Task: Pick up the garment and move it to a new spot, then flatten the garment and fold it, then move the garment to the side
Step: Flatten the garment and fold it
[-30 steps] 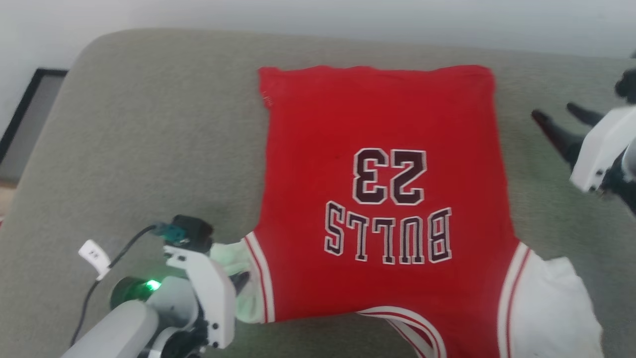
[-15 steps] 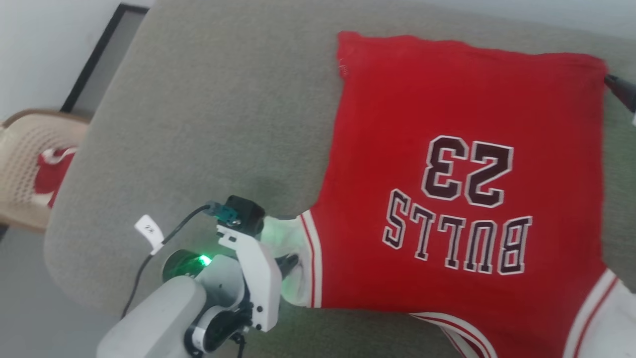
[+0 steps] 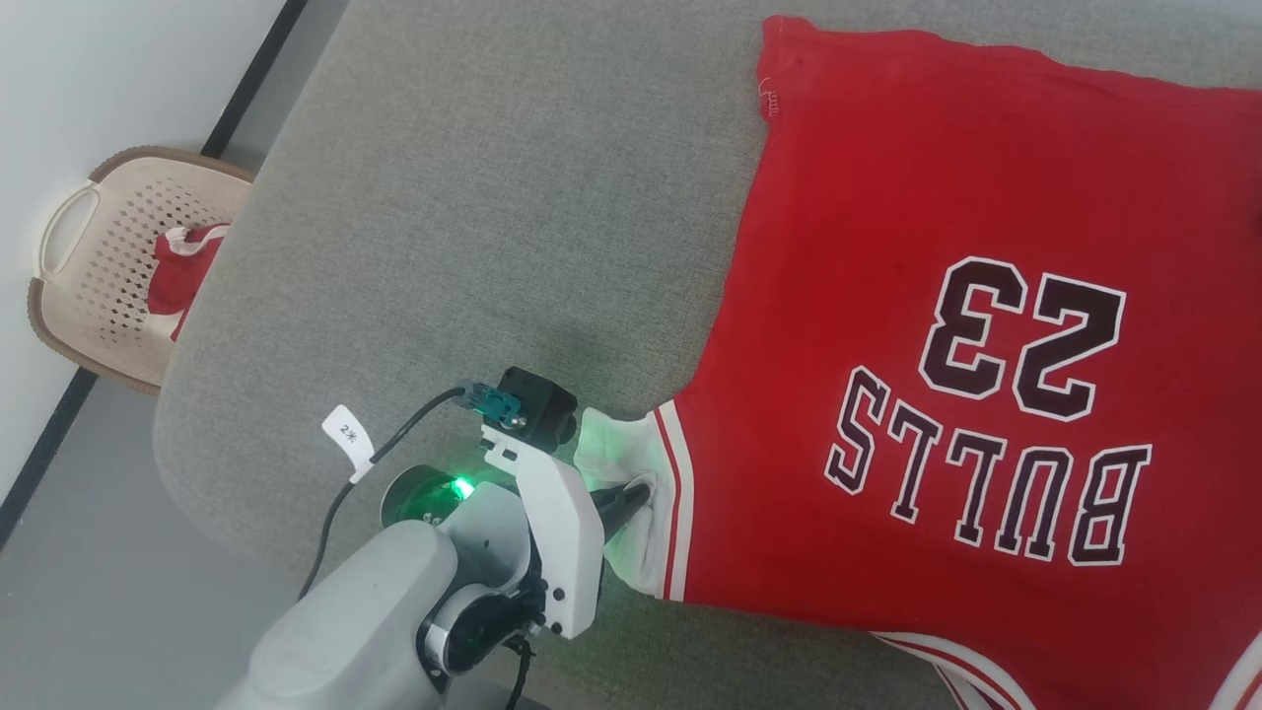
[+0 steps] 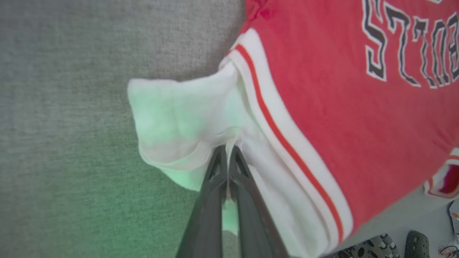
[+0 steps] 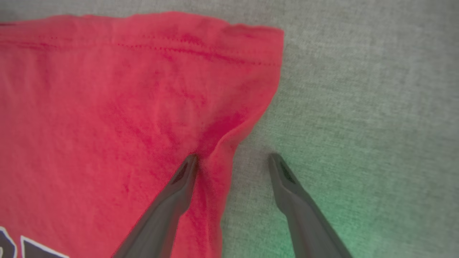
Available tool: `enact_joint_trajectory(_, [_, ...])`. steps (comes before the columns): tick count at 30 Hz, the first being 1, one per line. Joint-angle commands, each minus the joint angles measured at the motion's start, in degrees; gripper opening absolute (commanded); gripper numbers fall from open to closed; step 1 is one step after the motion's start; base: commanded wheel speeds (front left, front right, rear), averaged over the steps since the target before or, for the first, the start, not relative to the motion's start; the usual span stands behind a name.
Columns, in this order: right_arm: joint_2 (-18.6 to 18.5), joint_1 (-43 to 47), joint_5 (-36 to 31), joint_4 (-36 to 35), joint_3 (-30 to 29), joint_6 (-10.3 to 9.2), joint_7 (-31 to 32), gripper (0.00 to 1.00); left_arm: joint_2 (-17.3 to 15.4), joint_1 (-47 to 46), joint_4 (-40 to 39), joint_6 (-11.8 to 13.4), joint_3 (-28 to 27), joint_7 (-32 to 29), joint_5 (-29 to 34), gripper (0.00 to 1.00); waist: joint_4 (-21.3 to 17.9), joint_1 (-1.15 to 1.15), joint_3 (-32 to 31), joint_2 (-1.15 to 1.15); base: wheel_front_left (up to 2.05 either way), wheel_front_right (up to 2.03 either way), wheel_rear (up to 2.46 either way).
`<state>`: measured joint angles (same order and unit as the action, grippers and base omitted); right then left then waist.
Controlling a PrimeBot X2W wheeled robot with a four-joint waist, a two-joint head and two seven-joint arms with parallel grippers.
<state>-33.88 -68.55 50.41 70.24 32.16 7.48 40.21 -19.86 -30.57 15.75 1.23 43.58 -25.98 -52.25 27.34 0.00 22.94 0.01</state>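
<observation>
A grey padded surface (image 3: 493,197) carries the garment (image 3: 937,296), spread flat and cut off at the right; its upside-down lettering reads "BULLS 23". On the floor, a cream basket (image 3: 118,237) holds red cloth (image 3: 177,281). The left jaws are clamped on the white sleeve (image 4: 172,114). The right jaws stand apart, straddling the garment's red edge. The cable tag (image 3: 347,434) is unreadable.

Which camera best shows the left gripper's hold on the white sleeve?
Left wrist view: the left gripper is shut on a fold of the white sleeve. Head view shows the sleeve partly behind the wrist housing. Right wrist view shows the red hem of the garment.
</observation>
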Motion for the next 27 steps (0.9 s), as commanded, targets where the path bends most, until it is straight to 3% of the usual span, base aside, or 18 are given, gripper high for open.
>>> enact_joint_trajectory(1, [2.74, 4.91, 0.11, 2.30, 0.88, 0.01, 0.50, 1.00, -0.09, -0.15, 1.44, -0.10, 0.33, 0.10, 0.16, 0.00, 0.17, 0.00, 0.19, -0.01, 0.00, 0.00, 0.00])
enact_joint_trajectory(2, [2.87, 5.20, -0.10, 2.31, 1.24, 0.01, 0.72, 0.62, 0.01, -0.28, 1.78, -0.18, 0.26, 0.28, 0.09, 0.00, 0.16, 0.00, 0.24, -0.01, 0.00, 0.00, 0.00])
enact_joint_trajectory(3, [2.87, 5.20, -0.10, 2.31, 1.24, 0.01, 0.72, 0.62, 0.01, -0.28, 1.78, -0.18, 0.26, 0.28, 0.09, 0.00, 0.16, 0.00, 0.24, -0.01, 0.00, 0.00, 0.00])
enact_joint_trajectory(4, [2.87, 5.34, -0.35, 2.29, 1.46, 0.01, 0.67, 0.00, 0.08, -0.43, 2.13, -0.36, 0.22, 0.47, 0.02, 0.00, 0.10, 0.00, 0.20, -0.01, 0.00, 0.00, 0.00])
enact_joint_trajectory(8, [1.95, 4.42, -0.74, 1.17, 1.69, 0.01, -1.05, 0.00, -0.21, -1.13, 3.17, -0.90, -0.19, 0.89, -0.13, 0.00, -0.54, 0.00, -0.17, -0.01, 0.00, 0.00, 0.00])
enact_joint_trajectory(16, [0.56, 4.16, 0.39, -5.20, 4.11, 0.00, 1.95, 0.00, -1.94, -1.29, 3.06, -0.32, -1.59, 1.45, -0.60, 0.00, -4.25, 0.00, -1.99, -0.01, 0.00, 0.00, 0.00])
enact_joint_trajectory(27, [-5.64, 16.78, 7.40, -29.62, 9.84, -0.03, 4.37, 0.00, -6.62, 1.04, 0.96, 1.63, -3.95, 0.99, -1.72, 0.00, -12.92, 0.00, -6.16, -0.01, 0.00, 0.00, 0.00])
